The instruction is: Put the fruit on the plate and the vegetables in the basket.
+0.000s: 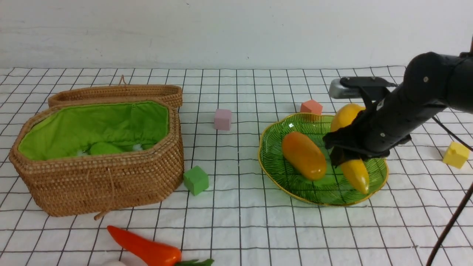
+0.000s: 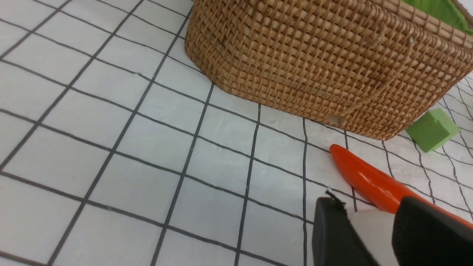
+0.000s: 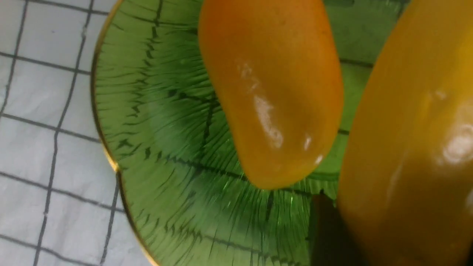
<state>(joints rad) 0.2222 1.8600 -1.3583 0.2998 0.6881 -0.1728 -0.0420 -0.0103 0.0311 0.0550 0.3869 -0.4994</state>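
We see the white gridded counter point(image 1: 236, 221) carrying a brown woven wicker basket point(image 1: 111, 184) at left, lid off. At right, a translucent green ribbed plate point(image 1: 325, 192) holds an orange-yellow oval mango point(image 1: 303, 155). Our right fingers point(image 1: 345, 147) clasp a long yellow banana point(image 1: 358, 175) over the plate. Nearest us lies a red-orange pointed pepper point(image 1: 144, 249). Our left fingers point(image 2: 342, 236) flank a white radish point(image 2: 373, 231); we cannot tell whether they grip it.

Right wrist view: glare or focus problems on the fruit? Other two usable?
Right wrist view: white glare spots on the mango and banana; the banana is close and soft, plate ribs sharper. Left wrist view: basket weave crisp, the black fingers at the edge blurred. Front view: even light, faint shadows, slightly soft overall.
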